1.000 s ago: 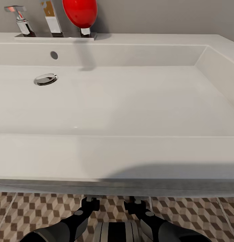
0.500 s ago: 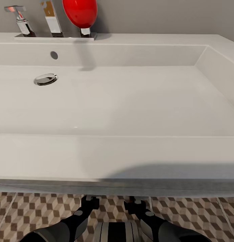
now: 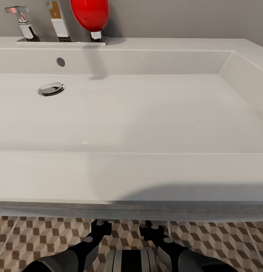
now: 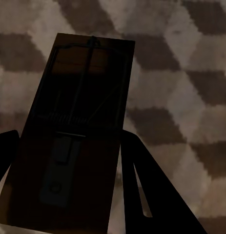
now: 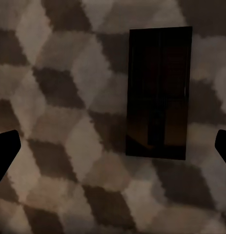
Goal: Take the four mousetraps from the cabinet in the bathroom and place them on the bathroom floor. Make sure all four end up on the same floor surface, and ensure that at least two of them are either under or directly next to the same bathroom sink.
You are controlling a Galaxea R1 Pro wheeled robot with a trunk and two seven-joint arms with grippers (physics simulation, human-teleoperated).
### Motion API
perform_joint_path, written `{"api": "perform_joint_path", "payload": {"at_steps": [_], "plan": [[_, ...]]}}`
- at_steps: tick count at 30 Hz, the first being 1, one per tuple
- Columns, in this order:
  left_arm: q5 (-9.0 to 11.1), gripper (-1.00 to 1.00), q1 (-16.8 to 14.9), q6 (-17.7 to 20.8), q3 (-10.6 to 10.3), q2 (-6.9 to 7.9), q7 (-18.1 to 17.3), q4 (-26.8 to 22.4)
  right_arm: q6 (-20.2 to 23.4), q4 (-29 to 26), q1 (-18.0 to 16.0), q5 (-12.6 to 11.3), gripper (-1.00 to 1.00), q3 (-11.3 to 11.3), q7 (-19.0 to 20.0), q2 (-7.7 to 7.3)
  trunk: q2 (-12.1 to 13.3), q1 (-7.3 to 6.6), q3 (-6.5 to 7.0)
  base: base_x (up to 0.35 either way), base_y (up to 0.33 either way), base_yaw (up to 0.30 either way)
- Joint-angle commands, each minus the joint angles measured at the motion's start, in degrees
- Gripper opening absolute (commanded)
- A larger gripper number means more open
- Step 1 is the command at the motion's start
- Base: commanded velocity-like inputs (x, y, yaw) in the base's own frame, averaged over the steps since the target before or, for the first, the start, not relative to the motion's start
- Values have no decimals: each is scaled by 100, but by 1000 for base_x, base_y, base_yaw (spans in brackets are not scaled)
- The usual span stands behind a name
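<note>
Left wrist view: my left gripper (image 4: 69, 161) has a mousetrap (image 4: 78, 117) between its fingers (image 4: 152, 195), board running lengthwise out past the tips, wire end farthest from me. The fingers flank it closely, but whether they pinch it or it lies loose on the floor I can't tell; too dark under here. Tiled floor (image 4: 191, 97) sits right behind it, so my guess is it's low enough to let go w/o a drop.

Right gripper (image 5: 113, 146) is spread wide, fingertips (image 5: 5, 151) at both edges of its view, holding nothing. A second trap (image 5: 159, 92) lies flat on the tiles (image 5: 59, 97) ahead of it, off-centre toward one finger, long axis pointing away from me.

Both traps look like dark flat brown boards; the left one shows thin wire and a pale tab, the right one is plain, details lost in shadow.

From my head cam both arms reach under the front edge of the white sink (image 3: 131, 173), so these two should count as under it.
</note>
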Motion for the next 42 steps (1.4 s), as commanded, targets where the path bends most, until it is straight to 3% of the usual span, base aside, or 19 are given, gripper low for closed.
{"api": "perform_joint_path", "payload": {"at_steps": [1,14,15,42], "plan": [[28,-100,-3,-15,-49,-2,13,8,-31,17,-6,20,100,4,1,0,-1,-1,-3,0,0,0],[28,-100,-3,15,-53,-2,13,6,-31,16,-6,14,100,4,1,0,-1,-1,-3,0,0,0],[28,100,-3,15,-53,-2,13,7,-31,15,-6,14,100,4,1,0,-1,-1,-3,0,0,0],[28,100,-3,16,-53,1,13,7,-31,14,-6,22,100,4,1,0,-1,-1,-3,0,0,0]]}}
